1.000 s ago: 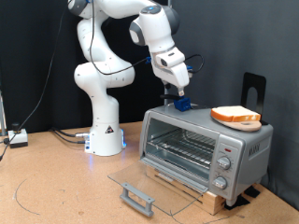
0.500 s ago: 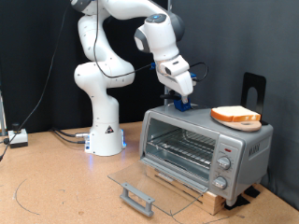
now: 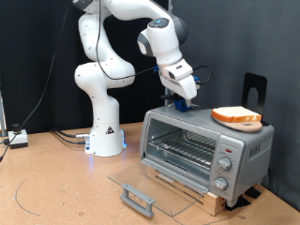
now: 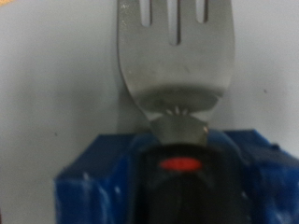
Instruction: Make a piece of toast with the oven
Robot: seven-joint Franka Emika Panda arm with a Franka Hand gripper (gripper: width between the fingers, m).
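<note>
Since the earlier frames, the pincer (image 3: pixel 181 97) has drifted right above the boxy silver-grey toaster oven (image 3: pixel 206 150), open at a metal fork (image 4: pixel 175 51); the golden-crusted bread slice (image 3: pixel 235 116) sits untouched on its roof, door open.

toast (image 3: pixel 236 116): flat slice, pale face, golden-brown crust, being carried on a round tan board atop the oven (toward the exterior view's right) | oven (image 3: pixel 206 151): silver-grey box, glass door being left folded down open, wire rack exposed, knobs on right panel
</note>
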